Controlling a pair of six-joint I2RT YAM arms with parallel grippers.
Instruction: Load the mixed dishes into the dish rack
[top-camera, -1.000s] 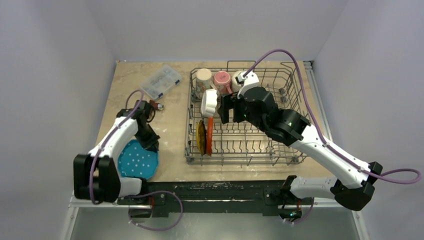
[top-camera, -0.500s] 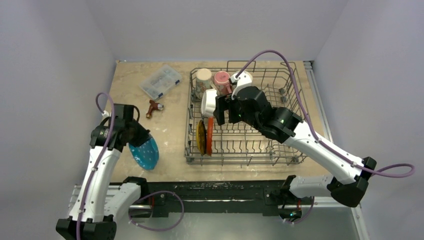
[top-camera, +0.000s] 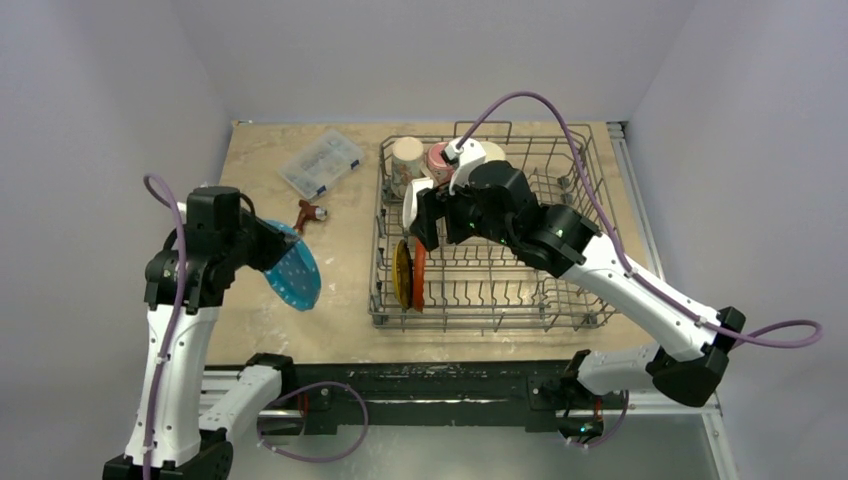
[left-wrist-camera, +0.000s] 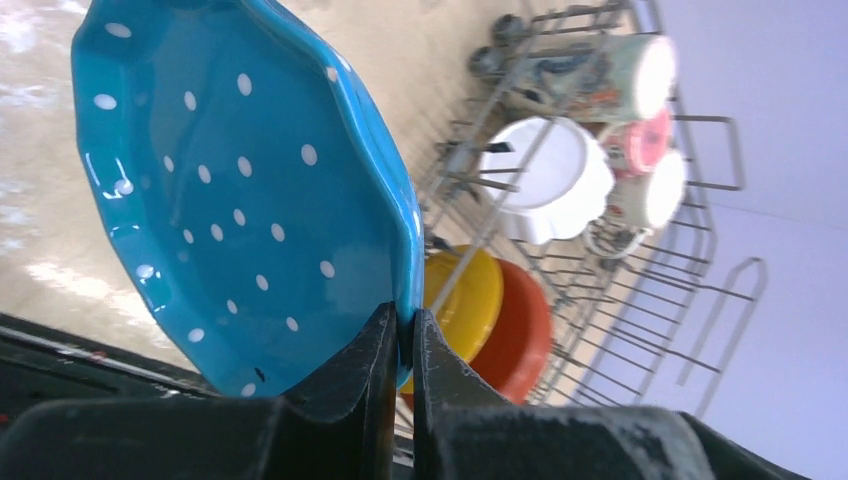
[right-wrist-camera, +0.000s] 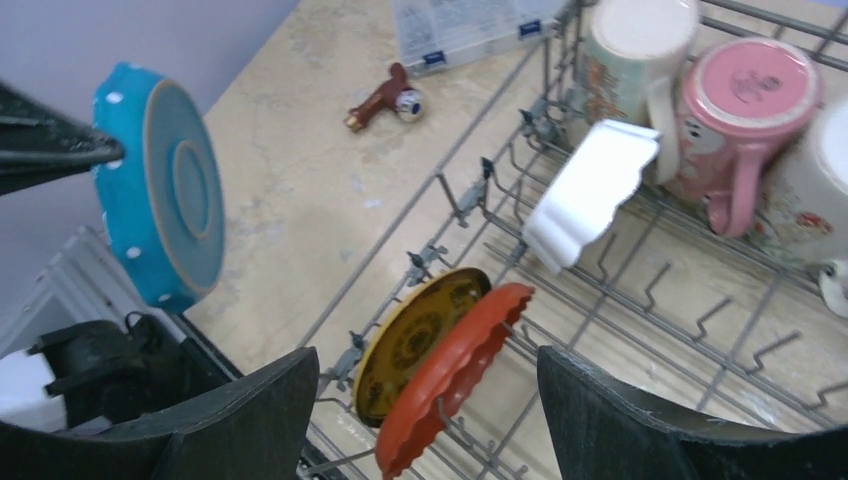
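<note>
While clamped by its rim between the closed fingers of the left gripper, the blue plate was held on edge, off the table, at 9 o'clock of the dish rack. The right gripper was noted spread wide, empty, above the racked yellow plate and orange plate.

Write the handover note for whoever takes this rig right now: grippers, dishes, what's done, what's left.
Left gripper: shut on the rim of the blue plate, which it holds in the air left of the dish rack.
Right gripper: open, empty, over the rack's left side.
Done, in the rack: yellow plate and orange plate on edge, white bowl, cream mug, pink mug, second cream mug.
Left: slot the blue plate into the rack.
</note>
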